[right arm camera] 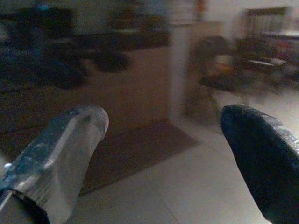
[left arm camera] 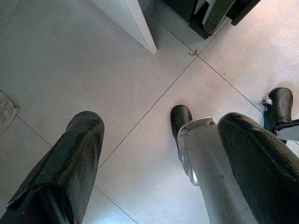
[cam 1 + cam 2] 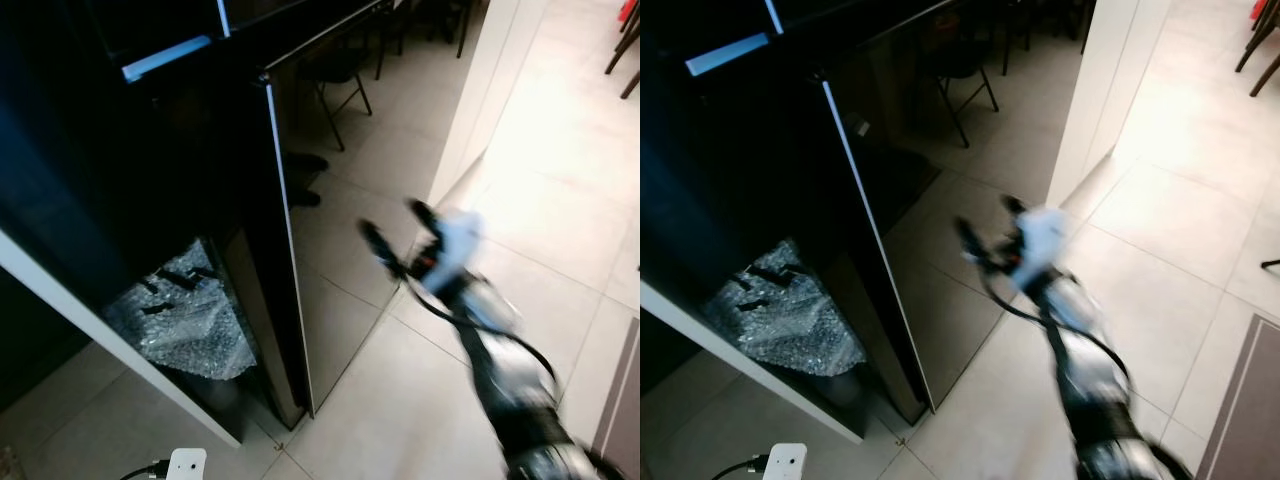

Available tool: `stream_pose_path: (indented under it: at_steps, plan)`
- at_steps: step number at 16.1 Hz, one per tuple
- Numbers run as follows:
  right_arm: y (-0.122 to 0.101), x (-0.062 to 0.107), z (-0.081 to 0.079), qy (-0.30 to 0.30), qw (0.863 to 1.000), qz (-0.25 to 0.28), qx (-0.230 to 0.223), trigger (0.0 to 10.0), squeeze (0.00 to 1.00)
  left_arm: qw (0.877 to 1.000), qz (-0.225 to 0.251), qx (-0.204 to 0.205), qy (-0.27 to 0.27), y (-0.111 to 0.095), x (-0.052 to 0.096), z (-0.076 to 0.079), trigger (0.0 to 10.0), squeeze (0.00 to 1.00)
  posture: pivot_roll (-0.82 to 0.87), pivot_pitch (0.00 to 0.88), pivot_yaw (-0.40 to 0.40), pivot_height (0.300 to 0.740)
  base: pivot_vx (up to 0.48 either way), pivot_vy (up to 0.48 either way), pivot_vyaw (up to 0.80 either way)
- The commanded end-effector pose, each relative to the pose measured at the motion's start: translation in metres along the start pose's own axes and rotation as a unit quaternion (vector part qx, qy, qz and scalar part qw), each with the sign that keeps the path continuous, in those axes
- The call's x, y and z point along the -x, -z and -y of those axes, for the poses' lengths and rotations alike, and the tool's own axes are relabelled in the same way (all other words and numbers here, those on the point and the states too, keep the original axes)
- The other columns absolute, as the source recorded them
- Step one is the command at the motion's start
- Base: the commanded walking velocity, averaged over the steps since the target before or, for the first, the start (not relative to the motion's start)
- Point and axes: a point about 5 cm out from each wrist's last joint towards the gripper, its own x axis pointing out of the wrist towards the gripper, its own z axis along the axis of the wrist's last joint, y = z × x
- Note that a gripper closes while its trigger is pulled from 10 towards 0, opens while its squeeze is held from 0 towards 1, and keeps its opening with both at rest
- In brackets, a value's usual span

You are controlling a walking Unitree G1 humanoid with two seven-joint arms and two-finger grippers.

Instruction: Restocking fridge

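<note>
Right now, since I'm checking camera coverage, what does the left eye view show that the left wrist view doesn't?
Left eye view: the glossy black fridge door, open, crumpled clear bubble wrap low inside, and the blurred right claw raised beside the door. Left wrist view: the open left claw pointing down near black feet. Both: the pale tiled floor.

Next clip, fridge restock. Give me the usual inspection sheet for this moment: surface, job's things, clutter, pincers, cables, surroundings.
Surface: pale tiled floor, bare around the arm.
Job's things: dark fridge with its glossy door swung open; no groceries seen.
Clutter: crumpled bubble wrap low inside the fridge.
Pincers: right pincer raised beside the door's outer face, blurred, fingers apart, nothing between them; left pincer points down at the floor, fingers apart, holding nothing.
Cables: black cable into the white camera on the left wrist.
Surroundings: white pillar; chair legs at the far edge.
</note>
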Motion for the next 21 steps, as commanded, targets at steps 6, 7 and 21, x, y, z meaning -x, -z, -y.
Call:
stream_pose_path:
  at_steps: [6, 7, 21]
  plan:
    - [0.076, 0.087, 0.060, 0.268, 0.950, -0.150, -0.064, 10.0, 0.00, 1.000, -0.013, -0.009, 0.001, 0.009, 0.002, 0.000, 10.0, 0.00, -0.05, 0.131, 0.016, 0.740, 0.000, 0.000, 0.00]
    - [0.113, 0.116, 0.056, 0.299, 0.919, -0.236, -0.100, 10.0, 0.00, 1.000, -0.012, -0.009, 0.001, 0.008, 0.002, -0.001, 10.0, 0.00, -0.05, 0.130, 0.017, 0.740, 0.000, 0.000, 0.00]
    - [0.207, 0.225, -0.050, 0.221, 0.800, -0.538, -0.145, 10.0, 0.00, 1.000, -0.009, -0.021, 0.000, 0.005, 0.002, -0.009, 10.0, 0.00, -0.01, 0.171, 0.043, 0.740, 0.000, 0.000, 0.43]
